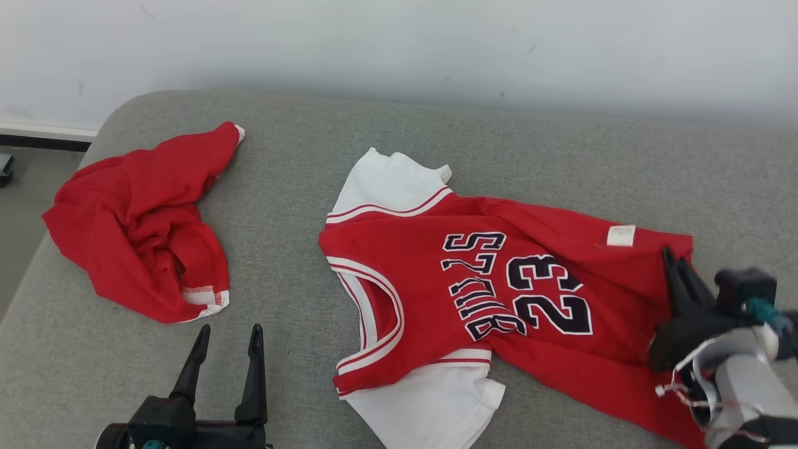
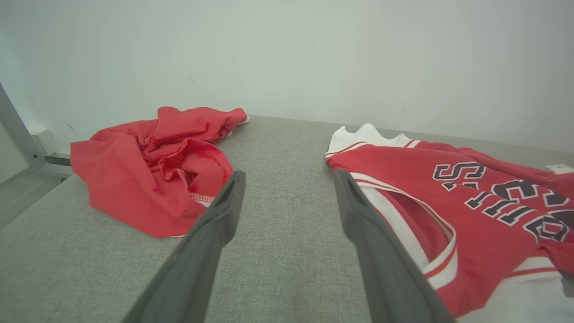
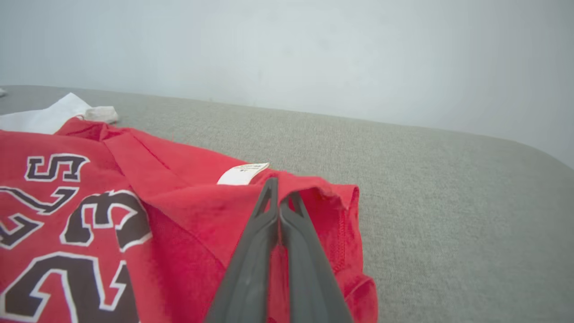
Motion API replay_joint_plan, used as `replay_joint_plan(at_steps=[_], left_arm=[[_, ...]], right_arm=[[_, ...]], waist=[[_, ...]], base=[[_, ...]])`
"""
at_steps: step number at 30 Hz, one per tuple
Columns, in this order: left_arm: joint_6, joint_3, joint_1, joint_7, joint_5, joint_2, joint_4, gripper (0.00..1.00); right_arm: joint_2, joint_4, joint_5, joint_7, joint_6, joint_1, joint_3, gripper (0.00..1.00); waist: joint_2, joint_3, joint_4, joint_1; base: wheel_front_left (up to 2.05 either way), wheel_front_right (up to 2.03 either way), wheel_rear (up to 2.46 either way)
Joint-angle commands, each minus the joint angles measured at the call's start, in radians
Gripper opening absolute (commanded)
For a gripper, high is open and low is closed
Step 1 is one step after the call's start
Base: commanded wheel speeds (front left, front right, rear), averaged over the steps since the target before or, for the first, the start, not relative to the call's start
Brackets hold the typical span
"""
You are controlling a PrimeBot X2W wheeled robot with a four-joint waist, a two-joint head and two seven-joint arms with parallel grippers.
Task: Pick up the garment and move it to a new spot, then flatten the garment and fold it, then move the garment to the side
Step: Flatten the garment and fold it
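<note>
While the right pincer point(image 3: 281, 190) is pressed shut on the hem of the jersey point(image 1: 499, 280), the jersey sprawls to its left across the bench point(image 1: 561, 156). Lifting by this thin pinch could let cloth slip or bunch. The left pincer point(image 1: 227, 340) hangs spread, empty.

Right gripper point(image 3: 280, 197): fingers pressed together, tips closed on the raised hem of the red jersey point(image 3: 179, 211); white label point(image 3: 242, 174) just left of the tips; numerals "23" at lower left; grey cushion point(image 3: 426, 202) beneath; pale wall point(image 3: 314, 54) behind.
</note>
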Motion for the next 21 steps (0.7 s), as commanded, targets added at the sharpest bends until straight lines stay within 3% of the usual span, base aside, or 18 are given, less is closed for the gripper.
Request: replay_joint_plan(at_steps=[1, 10, 21], left_arm=[[0.0, -0.003, -0.008, -0.003, -0.004, -0.001, 0.0, 1.0], [0.007, -0.04, -0.034, -0.003, -0.02, -0.001, 0.001, 1.0], [0.01, -0.099, -0.07, -0.003, -0.041, -0.001, 0.011, 1.0]], right_arm=[[-0.007, -0.016, 0.009, -0.002, -0.003, -0.025, 0.01, 0.0], [-0.073, -0.058, 0.017, 0.071, -0.003, -0.21, 0.08, 0.0], [-0.136, 0.137, -0.003, 0.094, -0.003, -0.453, 0.065, 0.0]], waist=[[-0.0001, 0.003, -0.004, -0.0001], [-0.0001, 0.036, 0.016, -0.0001], [-0.0001, 0.088, 0.075, -0.0001]], base=[[0.0, 0.0, 0.0], [0.0, 0.0, 0.0], [0.0, 0.0, 0.0]])
